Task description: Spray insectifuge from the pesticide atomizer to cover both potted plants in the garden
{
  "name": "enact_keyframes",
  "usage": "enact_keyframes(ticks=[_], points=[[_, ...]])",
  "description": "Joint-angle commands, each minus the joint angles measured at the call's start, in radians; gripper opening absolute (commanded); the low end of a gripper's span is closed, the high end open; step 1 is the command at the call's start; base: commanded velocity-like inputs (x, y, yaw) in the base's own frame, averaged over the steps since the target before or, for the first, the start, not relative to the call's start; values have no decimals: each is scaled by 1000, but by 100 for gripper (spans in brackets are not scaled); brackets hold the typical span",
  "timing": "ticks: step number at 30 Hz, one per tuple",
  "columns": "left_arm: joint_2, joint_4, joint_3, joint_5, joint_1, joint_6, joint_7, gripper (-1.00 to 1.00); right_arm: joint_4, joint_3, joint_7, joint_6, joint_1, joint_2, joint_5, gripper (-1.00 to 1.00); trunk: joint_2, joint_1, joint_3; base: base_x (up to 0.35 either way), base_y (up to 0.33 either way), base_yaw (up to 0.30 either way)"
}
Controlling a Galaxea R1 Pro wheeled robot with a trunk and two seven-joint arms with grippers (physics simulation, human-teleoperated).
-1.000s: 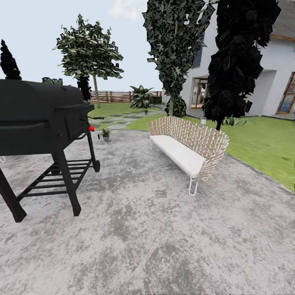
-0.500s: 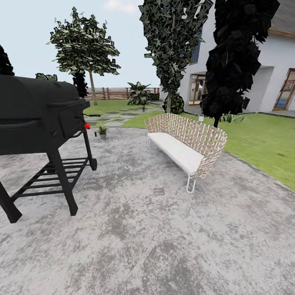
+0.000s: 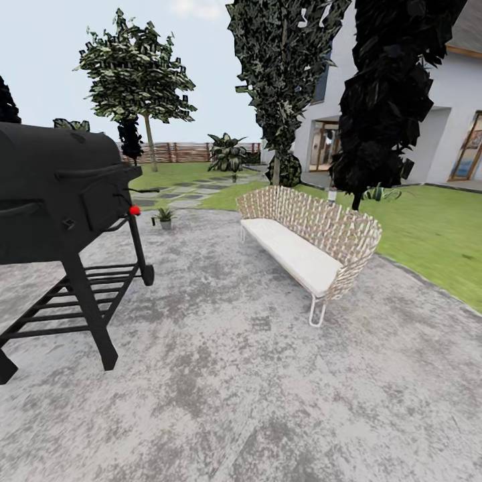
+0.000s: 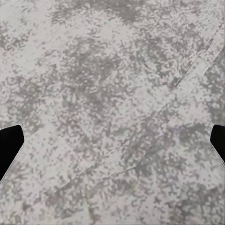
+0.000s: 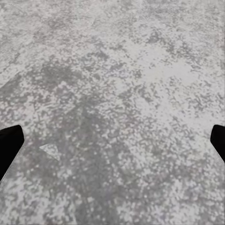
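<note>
We cross the grey mottled paving (image 3: 241,375), both grippers' jaws wide apart, empty.
We should steer between the black barrel grill (image 3: 60,194) and the woven wicker sofa (image 3: 311,234) toward the small green potted plant (image 3: 165,216).

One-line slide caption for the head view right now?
Grey paved circle with a black grill, a wicker bench and a small potted plant at its far edge.

No legible text, labels, brands or numbers appear in any view. The grill (image 3: 60,194), the sofa (image 3: 308,237) and the house (image 3: 428,134) carry no readable markings.
</note>
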State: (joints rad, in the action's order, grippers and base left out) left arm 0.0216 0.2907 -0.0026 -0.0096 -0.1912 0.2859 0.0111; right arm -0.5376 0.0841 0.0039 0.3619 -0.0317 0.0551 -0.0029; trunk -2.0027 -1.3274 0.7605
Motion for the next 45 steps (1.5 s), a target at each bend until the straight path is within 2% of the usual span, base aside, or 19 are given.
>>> enact_keyframes(ticks=[1,23,45], points=[[1,-1,0,-2,-1,3,1,100,1,1,0,3,-1,0,0,100,0,0,1,339,0,34],[0,-1,0,-3,-1,3,1,100,15,2,-2,5,-1,-1,0,100,0,0,1,339,0,230],[0,-1,-2,-3,-1,3,1,100,16,0,-2,5,-1,-1,0,100,0,0,1,339,0,16]])
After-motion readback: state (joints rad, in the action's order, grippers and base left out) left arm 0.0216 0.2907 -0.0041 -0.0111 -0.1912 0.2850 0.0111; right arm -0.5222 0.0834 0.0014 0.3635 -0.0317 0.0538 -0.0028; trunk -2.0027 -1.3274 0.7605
